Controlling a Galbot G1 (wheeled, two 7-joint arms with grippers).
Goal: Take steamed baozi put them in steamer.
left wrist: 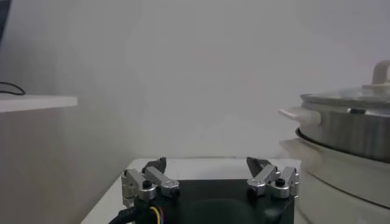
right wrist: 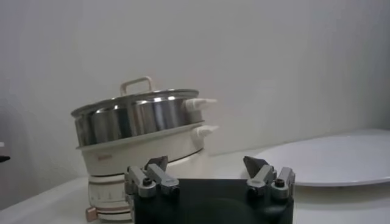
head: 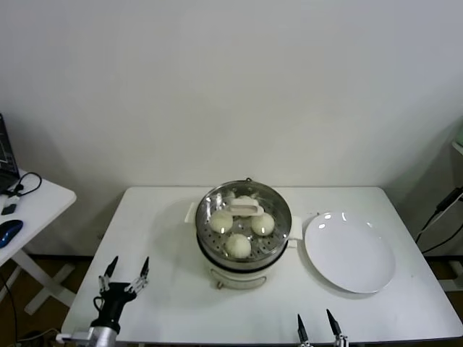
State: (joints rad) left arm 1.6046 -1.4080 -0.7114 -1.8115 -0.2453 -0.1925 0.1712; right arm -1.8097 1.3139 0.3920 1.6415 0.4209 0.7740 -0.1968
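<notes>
The white table [head: 159,217] carries everything. At its middle, ahead of both grippers and between them, stands the steamer [head: 244,238], a shiny steel pot on a white base, with a glass lid [head: 246,210] resting on top. The plate [head: 350,251] lies flat just beside the steamer, ahead of the right gripper, and is bare. Four baozi [head: 237,246] sit inside the steamer under the lid: one nearest the grippers, two side by side behind it, one farthest back, partly hidden by the lid handle. The left gripper [head: 126,273] hovers at the table's near left corner, jaws spread wide and holding nothing. The right gripper [head: 316,323] sits at the near edge, right of the steamer, jaws also wide apart and empty
</notes>
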